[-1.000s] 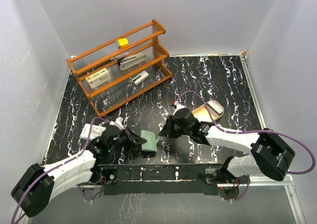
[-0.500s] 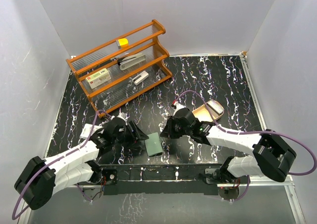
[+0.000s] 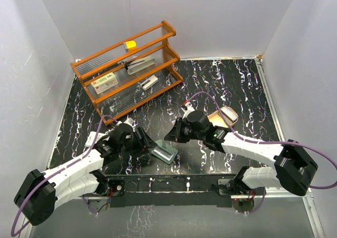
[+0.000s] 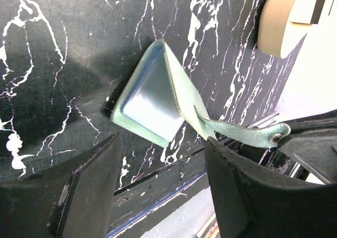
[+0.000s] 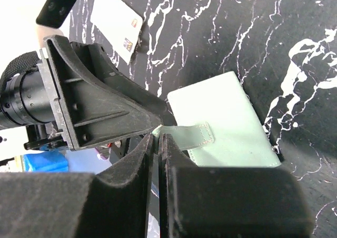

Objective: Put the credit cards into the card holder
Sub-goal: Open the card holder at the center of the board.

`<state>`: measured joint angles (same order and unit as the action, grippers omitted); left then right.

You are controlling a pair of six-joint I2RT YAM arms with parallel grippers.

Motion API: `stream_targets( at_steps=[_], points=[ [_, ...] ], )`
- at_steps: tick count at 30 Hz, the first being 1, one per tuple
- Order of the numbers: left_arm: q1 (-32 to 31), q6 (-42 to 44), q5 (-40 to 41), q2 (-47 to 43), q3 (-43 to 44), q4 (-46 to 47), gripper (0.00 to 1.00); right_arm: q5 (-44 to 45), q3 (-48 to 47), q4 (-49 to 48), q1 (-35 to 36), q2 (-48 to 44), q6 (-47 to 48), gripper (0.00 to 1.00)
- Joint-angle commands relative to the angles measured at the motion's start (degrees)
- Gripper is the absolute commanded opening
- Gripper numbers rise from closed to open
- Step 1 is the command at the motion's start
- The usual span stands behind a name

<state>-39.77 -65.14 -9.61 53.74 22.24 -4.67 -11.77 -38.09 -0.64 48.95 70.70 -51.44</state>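
The black, white-veined bench (image 3: 221, 85) carried an orange wooden rack (image 3: 129, 69) at its far left. Well in front of the rack, the green card holder (image 3: 164, 154) lay with its flap partly lifted. A white credit card (image 5: 113, 17) lay before the rack's left end. A tan tray (image 3: 227, 113) sat to the rack's right, somewhat nearer.

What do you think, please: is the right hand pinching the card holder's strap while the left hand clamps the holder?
Not quite: the left wrist view shows the left hand open, fingers spread, not gripping the card holder. The right hand does pinch its strap.
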Motion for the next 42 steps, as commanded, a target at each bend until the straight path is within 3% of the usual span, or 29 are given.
stream_targets(
  at_steps=[1, 10, 15, 39, 42],
  points=[
    [-0.05, -2.53, -2.91, -1.12, -3.92, 5.27, 0.61, 1.73, -0.53, -1.38, -0.34, 0.57, -0.6, 0.0],
    [-0.05, -3.6, -3.4, 0.78, -5.41, 7.53, 0.56, 16.48, -1.02, 10.38, -1.44, 0.27, 2.11, 0.0],
    [-0.03, -6.01, -5.01, 2.85, -7.31, 11.49, 0.46, 20.95, 1.71, 11.48, -2.26, -0.43, 2.3, 0.0],
    [-0.3, -7.03, -7.32, 17.21, -5.52, 23.06, 0.45, 20.88, 12.24, 10.51, -3.6, -3.31, 3.8, 0.0],
    [-0.51, -6.8, -8.1, 18.38, -4.88, 24.04, 0.39, 21.18, 12.49, 10.42, -3.62, -3.19, 3.76, 0.0]
  ],
)
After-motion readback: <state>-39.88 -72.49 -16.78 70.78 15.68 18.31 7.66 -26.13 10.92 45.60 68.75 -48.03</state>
